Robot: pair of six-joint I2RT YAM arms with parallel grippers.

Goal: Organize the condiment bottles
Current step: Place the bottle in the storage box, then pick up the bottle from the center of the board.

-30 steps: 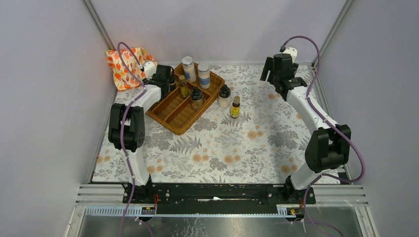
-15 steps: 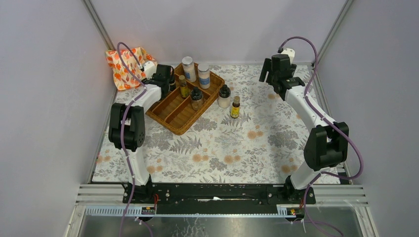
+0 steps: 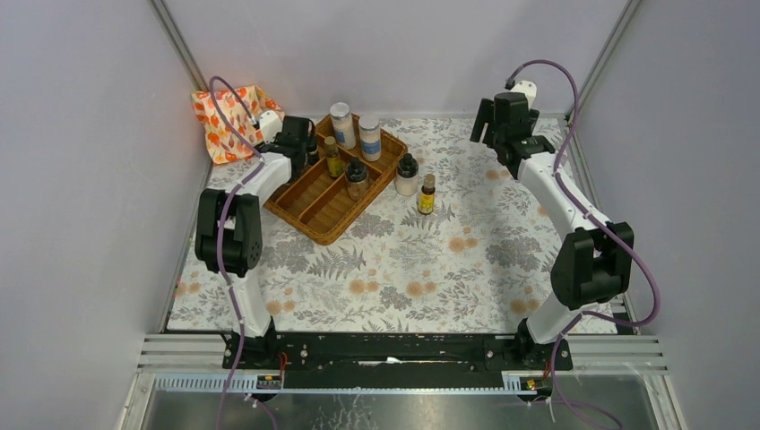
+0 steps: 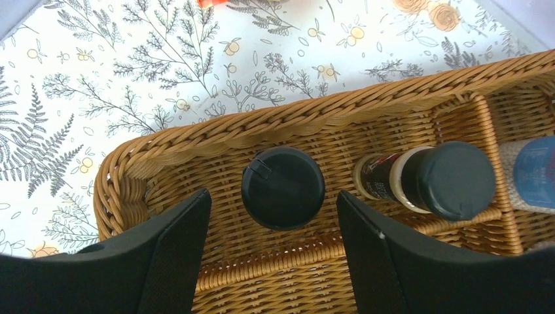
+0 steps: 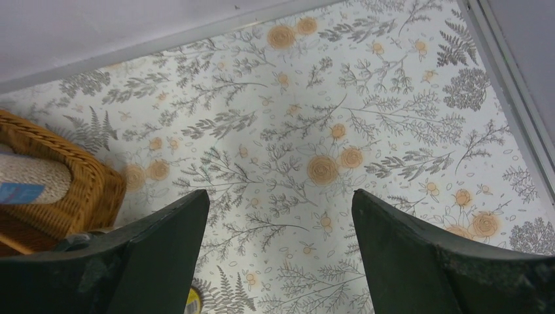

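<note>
A brown wicker tray [image 3: 324, 220] holds two white-filled silver-lidded jars [image 3: 341, 124] [image 3: 369, 136], a slim yellow-liquid bottle [image 3: 333, 158] and a dark black-capped spice jar [image 3: 357, 176]. A black-capped jar [image 3: 407, 174] and a slim yellow bottle [image 3: 427, 194] stand on the table right of the tray. My left gripper [image 3: 301, 143] is open over the tray's far left corner. In the left wrist view it [image 4: 271, 196] straddles a black-capped jar [image 4: 283, 187] standing in the tray, apart from it. My right gripper [image 3: 502, 124] [image 5: 280, 196] is open and empty above the table's far right.
An orange-patterned cloth [image 3: 224, 116] lies at the far left corner behind the tray. Walls close in the table on three sides. In the right wrist view the tray's corner [image 5: 98, 190] and a blue-labelled jar [image 5: 29, 178] show at the left.
My right gripper has barely moved. My left gripper has stayed over the tray corner. The bottles have not moved.
</note>
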